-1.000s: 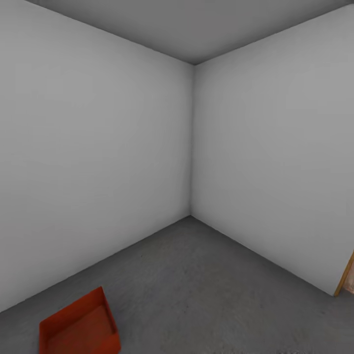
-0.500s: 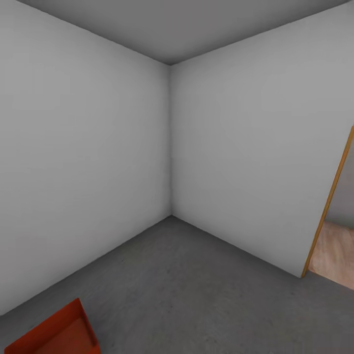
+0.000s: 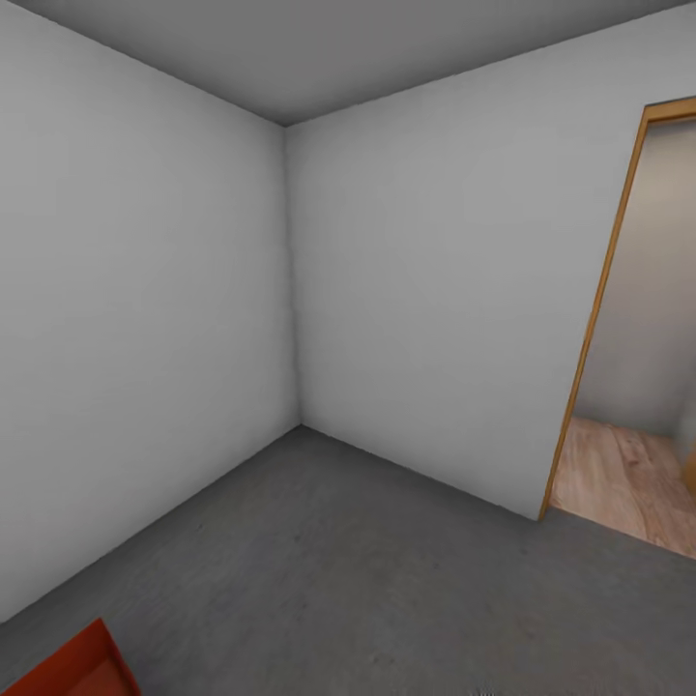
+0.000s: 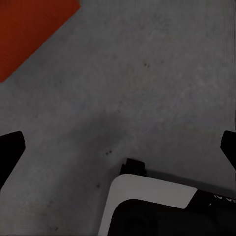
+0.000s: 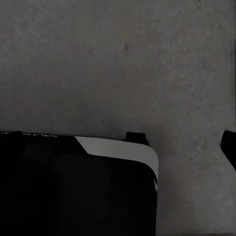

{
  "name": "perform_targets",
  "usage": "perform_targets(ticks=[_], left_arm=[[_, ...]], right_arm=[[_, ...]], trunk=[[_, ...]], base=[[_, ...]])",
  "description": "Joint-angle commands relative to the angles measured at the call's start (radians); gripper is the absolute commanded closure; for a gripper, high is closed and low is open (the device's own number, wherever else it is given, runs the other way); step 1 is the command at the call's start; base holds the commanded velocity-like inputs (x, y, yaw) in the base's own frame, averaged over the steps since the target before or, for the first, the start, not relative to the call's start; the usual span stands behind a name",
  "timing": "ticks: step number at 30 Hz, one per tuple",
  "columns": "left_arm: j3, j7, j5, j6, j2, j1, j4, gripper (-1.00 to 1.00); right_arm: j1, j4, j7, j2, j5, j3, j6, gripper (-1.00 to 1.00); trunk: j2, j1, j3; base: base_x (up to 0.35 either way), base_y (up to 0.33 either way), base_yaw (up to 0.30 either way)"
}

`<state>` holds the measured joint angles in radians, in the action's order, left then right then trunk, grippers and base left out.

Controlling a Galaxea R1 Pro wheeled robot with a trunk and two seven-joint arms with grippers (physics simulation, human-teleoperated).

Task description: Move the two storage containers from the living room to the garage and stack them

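One red-orange storage container [image 3: 70, 665] rests on the dark grey garage floor [image 3: 367, 580], cut off by the lower left corner of the head view. Its flat side [image 4: 29, 32] also shows in the left wrist view, some way off from my left gripper [image 4: 118, 147]. That gripper hangs open over bare floor, its two black fingertips [image 4: 10, 152] spread to the picture's edges with nothing between them. My right gripper [image 5: 118, 147] is also open above bare floor [image 5: 123, 64], with one fingertip [image 5: 229, 146] showing at the edge.
Two pale grey walls meet in a corner [image 3: 288, 290] ahead. At the right an open doorway with an orange-brown frame [image 3: 590, 319] leads onto light wood-plank flooring [image 3: 628, 483]. My own white and black base [image 4: 152, 206] sits under both wrists.
The head view has swung to the right. The container has slid toward the lower left corner of the picture and the doorway has come much further into view.
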<state>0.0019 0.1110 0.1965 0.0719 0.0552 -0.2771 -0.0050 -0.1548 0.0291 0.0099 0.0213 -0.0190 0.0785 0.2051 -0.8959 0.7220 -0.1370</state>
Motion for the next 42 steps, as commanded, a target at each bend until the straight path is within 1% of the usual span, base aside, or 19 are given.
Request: perform_targets(ticks=[1,42], left_arm=[[-0.001,0.001,0.006,0.003,0.000,-0.001,0.000,-1.00],[-0.001,0.001,0.006,0.003,0.000,-0.001,0.000,-1.00]], right_arm=[[-0.002,0.003,0.001,0.000,-0.002,0.007,0.005,-1.00],[-0.002,0.003,0.001,0.002,0.002,0.009,0.004,-1.00]], trunk=[[-0.001,0.000,-0.001],[-0.001,0.000,-0.001]], base=[[0.000,0.000,-0.291],[0.000,0.000,-0.291]])
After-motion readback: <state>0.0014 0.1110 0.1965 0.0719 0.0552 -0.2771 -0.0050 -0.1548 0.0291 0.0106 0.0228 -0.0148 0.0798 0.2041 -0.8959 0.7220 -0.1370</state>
